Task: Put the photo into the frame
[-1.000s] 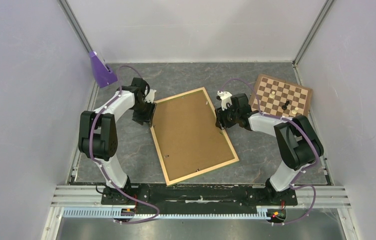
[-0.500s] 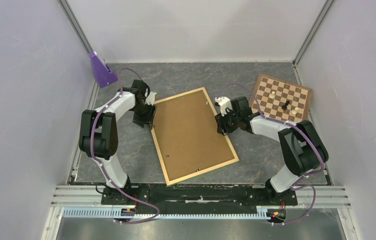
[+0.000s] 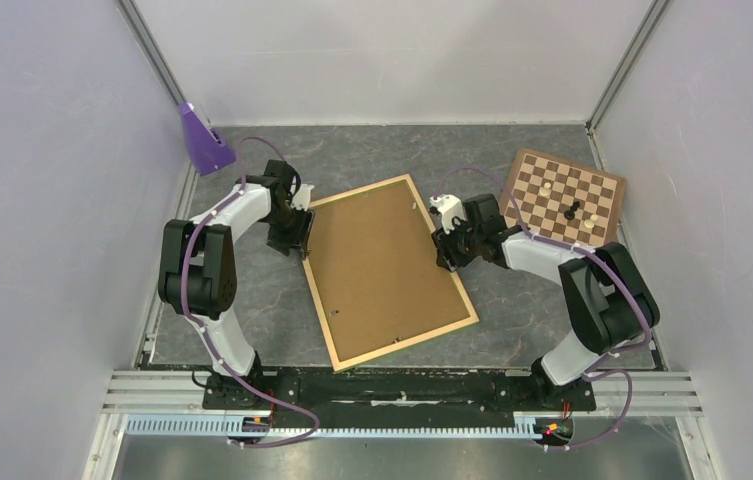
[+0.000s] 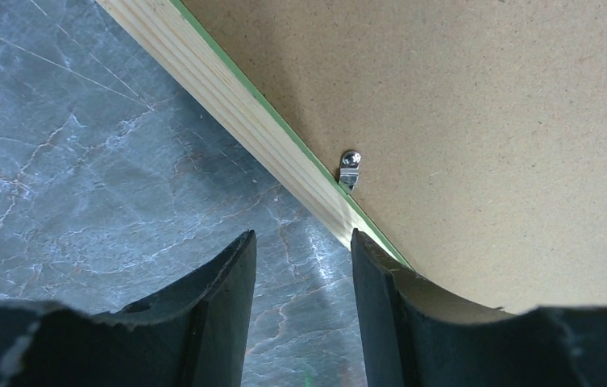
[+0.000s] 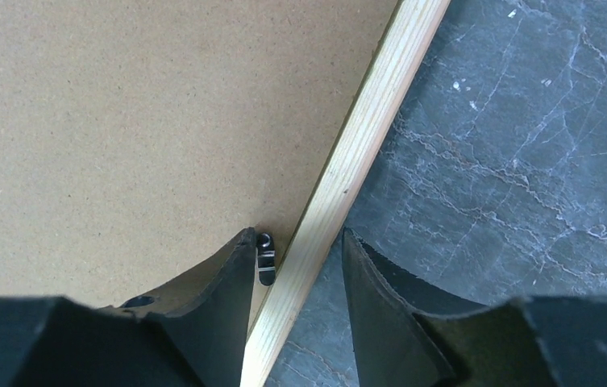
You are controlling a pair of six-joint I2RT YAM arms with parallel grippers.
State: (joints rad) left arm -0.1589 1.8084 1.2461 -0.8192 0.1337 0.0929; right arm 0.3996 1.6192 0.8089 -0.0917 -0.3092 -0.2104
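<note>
- Overhead, the frame (image 4: 243,113) lies flat on the grey marbled table (image 3: 372,150), pale wood back upward, turned at a slant, with a brown hardboard panel (image 3: 382,270) filling its opening.
- Left hand (image 4: 304,238) sits low at the frame's left long rail, about half spread and gripping nothing. One finger hangs over bare table, the other over the rail and the panel's edge, just short of a small silver clip (image 4: 349,169).
- Right hand (image 5: 296,234) straddles the right long rail, also about half spread. Its inner finger sits above the panel next to a dark clip (image 5: 265,258), its outer finger above the table. Whether either finger touches the wood cannot be told.
- Bare table runs along both long rails and across the far side.
- A chessboard (image 3: 564,190) fills the far right corner, apart from the frame.
- The frame's near corner lies close to the arm bases.
</note>
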